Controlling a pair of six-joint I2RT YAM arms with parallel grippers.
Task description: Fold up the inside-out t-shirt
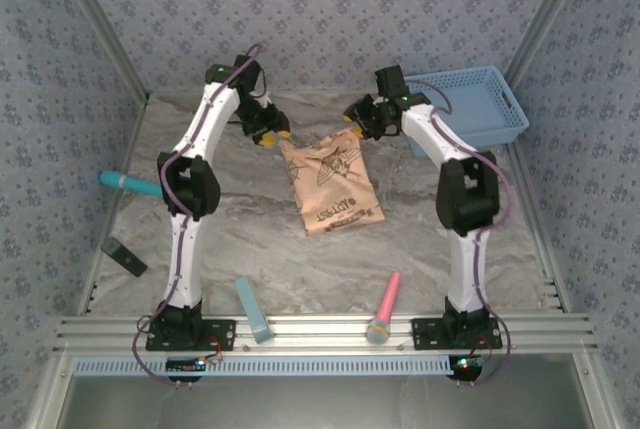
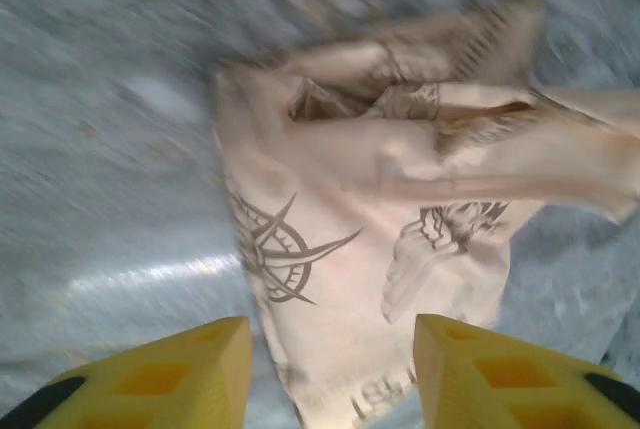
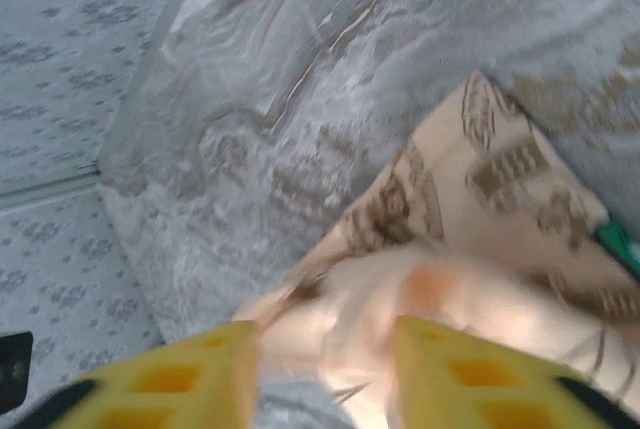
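Note:
The inside-out t-shirt [image 1: 330, 184] lies on the marble table as a narrow peach-tan bundle with brown print, its long axis running away from the arm bases. My left gripper [image 1: 275, 136] hovers at its far left corner. In the left wrist view the yellow fingers [image 2: 170, 374] stand wide apart, open, over the printed cloth [image 2: 400, 209]. My right gripper [image 1: 355, 127] is at the far right corner. Its fingers [image 3: 470, 374] are open too, and a blurred fold of the shirt [image 3: 440, 279] lies between and beyond them.
A blue basket [image 1: 480, 109] stands at the back right, close to the right arm. A teal stick [image 1: 130, 182] and a dark block [image 1: 124, 256] lie at the left. A light-blue bar [image 1: 253, 309] and a pink brush [image 1: 385, 307] lie near the front rail.

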